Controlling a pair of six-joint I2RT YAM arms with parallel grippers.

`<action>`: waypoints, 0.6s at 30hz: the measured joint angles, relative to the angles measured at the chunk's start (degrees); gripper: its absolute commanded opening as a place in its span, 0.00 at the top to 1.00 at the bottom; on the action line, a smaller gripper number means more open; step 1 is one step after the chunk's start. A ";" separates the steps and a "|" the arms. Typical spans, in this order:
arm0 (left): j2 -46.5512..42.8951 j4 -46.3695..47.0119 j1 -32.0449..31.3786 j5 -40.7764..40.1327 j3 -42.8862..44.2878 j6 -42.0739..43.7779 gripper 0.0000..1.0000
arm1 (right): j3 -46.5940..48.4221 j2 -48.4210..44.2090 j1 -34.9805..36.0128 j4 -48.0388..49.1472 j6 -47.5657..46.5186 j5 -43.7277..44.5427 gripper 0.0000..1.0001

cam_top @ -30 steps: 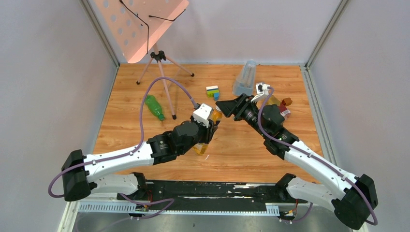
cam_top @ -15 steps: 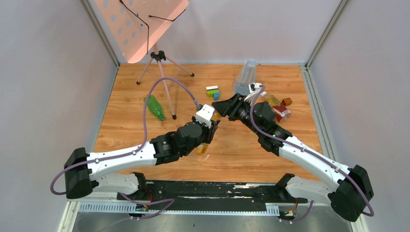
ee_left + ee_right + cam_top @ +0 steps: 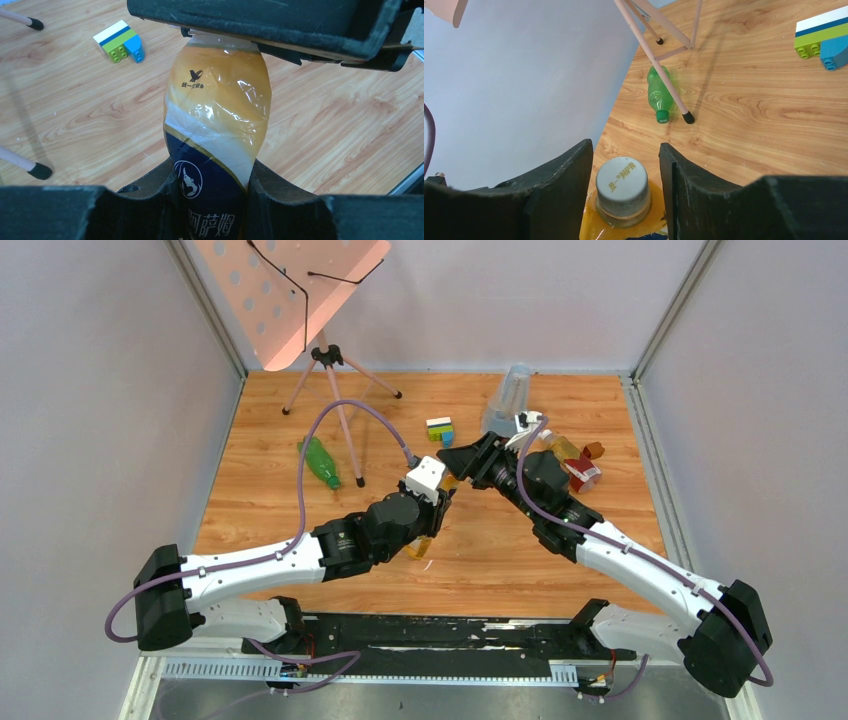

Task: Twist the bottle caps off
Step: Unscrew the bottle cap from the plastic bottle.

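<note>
From above, my right fingers (image 3: pixel 458 460) have edged leftward since a second ago. They now sit at the top of the amber bottle (image 3: pixel 416 546), which my left fingers (image 3: pixel 432 512) hold at an angle over the middle of the tabletop (image 3: pixel 500 560). My left arm has barely moved, and the two wrists meet almost nose to nose. I judge this cap is lined up for a grip and a twist, with the other two bottles not yet dealt with. The green bottle (image 3: pixel 320 462) lies well to the left beside a tripod (image 3: pixel 330 360) leg. The red-labelled bottle (image 3: pixel 580 473) lies behind my right arm, near the clear container (image 3: pixel 510 398), and the toy bricks (image 3: pixel 440 429) sit just beyond my fingers. In my left wrist view, my left fingers are pressed tight on the dark lower label of the amber bottle (image 3: pixel 217 100). The black bulk of my right fingers crosses its top and hides the cap. In my right wrist view, the white cap (image 3: pixel 622 186) stands between my right fingers, which are spread, with a sliver of gap on each side, so they are not yet pinching it. Farther off, the green bottle (image 3: pixel 658 92) points its green cap (image 3: pixel 662 116) at the tripod foot just beside it. That leg will crowd any later approach to the green cap.
</note>
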 measured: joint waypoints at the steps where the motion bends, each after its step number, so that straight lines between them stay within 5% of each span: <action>1: 0.00 0.00 0.00 0.00 0.00 0.02 1.00 | 0.00 0.00 0.00 0.04 0.04 0.02 0.55; 7: 0.00 0.00 0.00 0.02 0.00 0.07 1.00 | 0.00 0.15 0.00 0.46 0.61 0.11 0.61; 13: 0.00 -0.04 0.00 0.04 0.00 0.22 1.00 | 0.00 0.31 -0.02 0.68 0.15 0.07 0.99; 18: 0.02 0.00 0.00 0.02 0.00 0.22 1.00 | -0.04 0.37 -0.22 1.01 0.20 -0.42 1.00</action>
